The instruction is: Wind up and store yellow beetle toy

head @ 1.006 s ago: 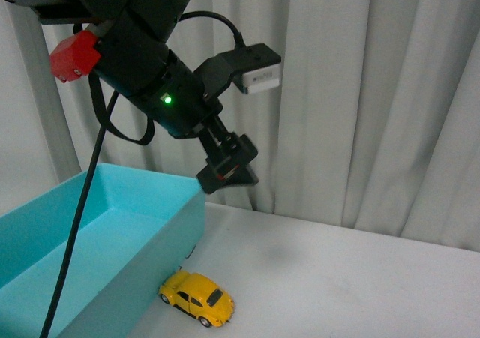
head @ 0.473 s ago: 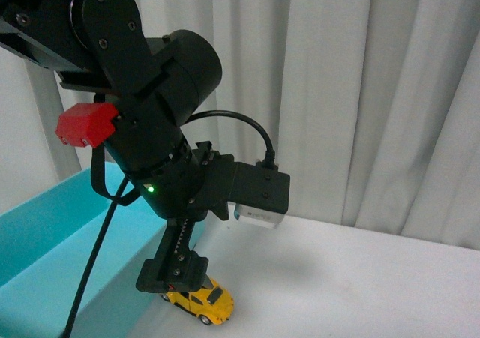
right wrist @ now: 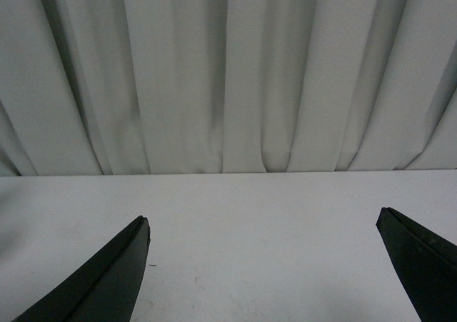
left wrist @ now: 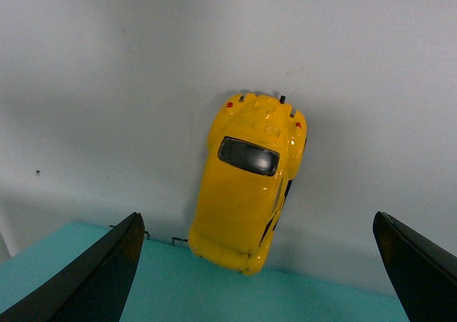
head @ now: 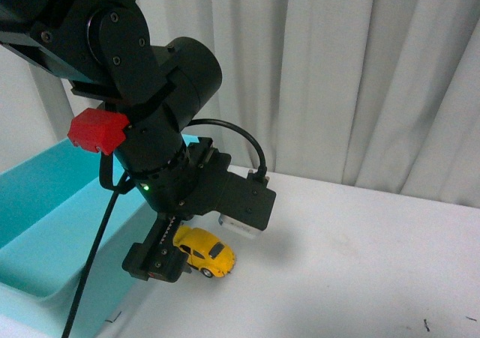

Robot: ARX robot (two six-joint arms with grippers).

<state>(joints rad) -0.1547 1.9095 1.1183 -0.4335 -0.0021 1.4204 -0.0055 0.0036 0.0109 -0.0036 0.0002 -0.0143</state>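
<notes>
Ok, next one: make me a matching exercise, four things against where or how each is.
Things:
1. yellow beetle toy
2. turquoise bin
3. left gripper
4. right gripper

Places or states:
A. open, facing the curtain
B. on the white table, beside the bin
C. open, above the toy
D. at the table's left side

Pairs: 1-B, 2-D, 3-C, 4-A

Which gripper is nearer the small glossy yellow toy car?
Left. The left gripper hangs open over the yellow toy car; the right gripper faces only table and curtain.

Pale pleated curtains (head: 360, 76) hang behind a white tabletop (head: 360, 278).
</notes>
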